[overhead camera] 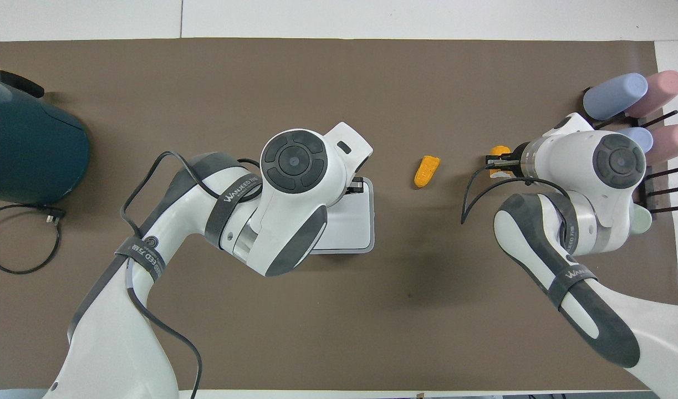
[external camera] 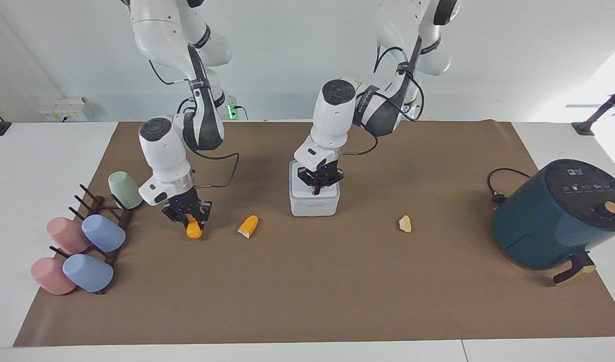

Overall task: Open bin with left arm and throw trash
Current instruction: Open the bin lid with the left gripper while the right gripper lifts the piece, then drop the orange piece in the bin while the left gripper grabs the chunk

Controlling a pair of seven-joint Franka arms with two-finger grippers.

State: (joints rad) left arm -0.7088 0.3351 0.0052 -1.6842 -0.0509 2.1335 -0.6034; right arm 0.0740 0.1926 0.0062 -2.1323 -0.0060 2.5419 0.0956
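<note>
Teal air fryer; pastel cups, seemingly racked.

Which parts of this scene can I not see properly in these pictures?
- Overhead view: the left arm's wrist hides most of the bin lid, its button, and the left gripper.
- Overhead view: the right arm covers the green cup and part of the cup rack.
- Overhead view: the pale yellow chunk lies under the left arm.
- Both views: the right gripper hides the top of the orange chunk it holds.
- Overhead view: the frame edge cuts off the air fryer.
</note>
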